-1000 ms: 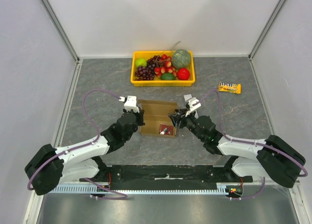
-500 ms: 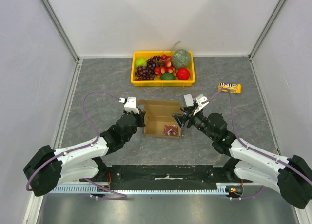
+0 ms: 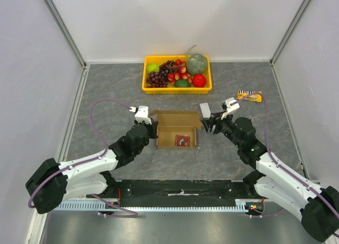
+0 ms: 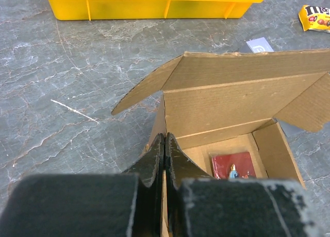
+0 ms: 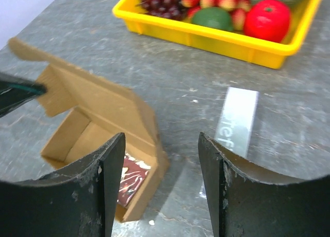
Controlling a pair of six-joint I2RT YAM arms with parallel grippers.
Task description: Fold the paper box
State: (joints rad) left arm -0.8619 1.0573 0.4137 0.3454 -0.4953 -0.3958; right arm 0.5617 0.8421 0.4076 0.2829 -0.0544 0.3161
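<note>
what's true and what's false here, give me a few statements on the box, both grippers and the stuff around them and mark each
1. The left gripper is shut on the left wall of the paper box. True.
2. The right gripper is clamped on the box. False: it is open, holds nothing and sits off the box's right side.
3. The box is empty. False: a red packet lies on its floor.
4. The yellow tray beyond the box holds fruit. True.
5. The candy packet lies in the tray. False: it lies on the table, to the right of the box.
</note>
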